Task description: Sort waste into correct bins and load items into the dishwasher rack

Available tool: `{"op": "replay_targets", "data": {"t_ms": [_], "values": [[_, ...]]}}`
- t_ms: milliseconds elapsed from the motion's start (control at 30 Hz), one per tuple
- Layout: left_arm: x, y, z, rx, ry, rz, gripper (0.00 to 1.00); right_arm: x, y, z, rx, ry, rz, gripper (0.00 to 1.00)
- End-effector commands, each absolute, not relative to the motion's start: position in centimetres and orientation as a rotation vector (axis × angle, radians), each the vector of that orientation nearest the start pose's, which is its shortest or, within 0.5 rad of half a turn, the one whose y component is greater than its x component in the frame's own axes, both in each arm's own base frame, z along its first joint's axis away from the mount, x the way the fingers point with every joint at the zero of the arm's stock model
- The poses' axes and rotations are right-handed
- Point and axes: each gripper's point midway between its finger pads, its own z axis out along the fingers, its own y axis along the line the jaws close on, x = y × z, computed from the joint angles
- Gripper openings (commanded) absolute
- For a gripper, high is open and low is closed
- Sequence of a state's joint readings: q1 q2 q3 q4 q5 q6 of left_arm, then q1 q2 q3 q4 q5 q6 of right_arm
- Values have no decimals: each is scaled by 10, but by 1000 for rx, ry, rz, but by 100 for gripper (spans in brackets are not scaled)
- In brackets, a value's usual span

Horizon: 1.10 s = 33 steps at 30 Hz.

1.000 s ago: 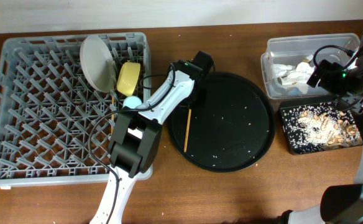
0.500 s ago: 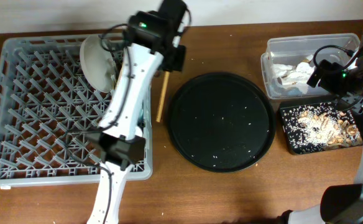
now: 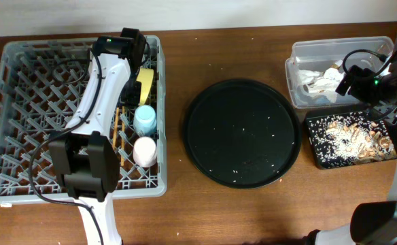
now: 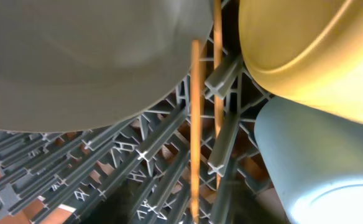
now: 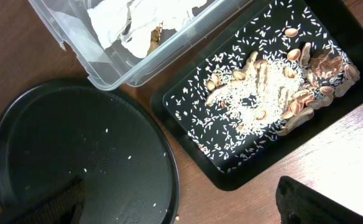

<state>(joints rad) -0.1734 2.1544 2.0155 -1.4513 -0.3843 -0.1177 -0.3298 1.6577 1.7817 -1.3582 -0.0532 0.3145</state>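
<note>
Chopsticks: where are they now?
In the overhead view the chopsticks lie inside the dishwasher rack near its right wall, left of the blue cup and pink cup. The left wrist view shows them between the plate and the yellow bowl.

Overhead, the left arm point(image 3: 103, 88) hides the plate point(image 4: 76, 56) and part of the yellow bowl point(image 3: 145, 85) in the dishwasher rack point(image 3: 22, 102), and the left hand point(image 3: 134, 49) sits under its own wrist housing, fingers out of sight. The left wrist view cuts the blurred plate, bowl and blue cup point(image 4: 318, 162) at its edges, and one chopstick runs off the top. The right wrist view cuts the clear tub point(image 5: 107, 68) at the top and shows the right hand point(image 5: 178, 186) only as two dark stubs, wide apart, at the bottom edge.
</note>
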Motion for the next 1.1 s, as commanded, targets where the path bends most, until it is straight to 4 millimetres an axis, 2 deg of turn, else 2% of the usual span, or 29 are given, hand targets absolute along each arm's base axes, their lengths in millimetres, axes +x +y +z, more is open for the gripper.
{"op": "replay_targets", "data": {"t_ms": [0,33,67,100,167,200,267,333,400,467,633,700,733,800,833,867,900,967,1033,1067], "values": [[422,-1,133,76,3012,623,87,341,-110,241,884,2641,59,98],[424,-4,139,70,3006,590,92,341,-110,241,884,2641,59,98],[426,-11,147,64,2999,521,92,341,-110,241,884,2641,59,99],[429,-20,165,54,2970,431,92,341,-110,241,884,2641,58,99],[431,-31,218,35,2864,300,92,341,-110,241,884,2641,59,98],[428,-35,257,24,2773,227,92,341,-110,241,884,2641,59,98],[416,-47,316,23,2618,81,99,341,-110,241,884,2641,59,98],[404,-47,358,14,2489,38,99,341,-110,241,884,2641,59,98],[398,-45,382,7,2410,23,99,341,-110,241,884,2641,59,98],[390,-44,386,6,2407,23,99,341,-110,241,884,2641,59,98],[389,-44,385,7,2413,23,99,339,-109,245,877,2631,58,98],[389,-44,385,7,2413,23,99,333,-98,273,810,2556,44,98],[389,-44,385,7,2413,24,99,334,-84,296,720,2487,31,98],[389,-44,385,7,2413,23,99,334,-45,334,442,2399,31,98],[389,-44,385,7,2413,23,99,329,-14,364,277,2305,63,98],[389,-44,385,7,2413,23,99,325,1,380,219,2239,95,98],[389,-44,385,7,2413,23,99,322,8,388,193,2205,111,98],[389,-44,385,7,2413,23,99,311,24,392,129,2119,157,98],[389,-44,385,7,2413,23,99,307,29,375,101,1995,192,99],[389,-44,385,7,2413,23,99,301,30,355,90,1946,209,98]]}}
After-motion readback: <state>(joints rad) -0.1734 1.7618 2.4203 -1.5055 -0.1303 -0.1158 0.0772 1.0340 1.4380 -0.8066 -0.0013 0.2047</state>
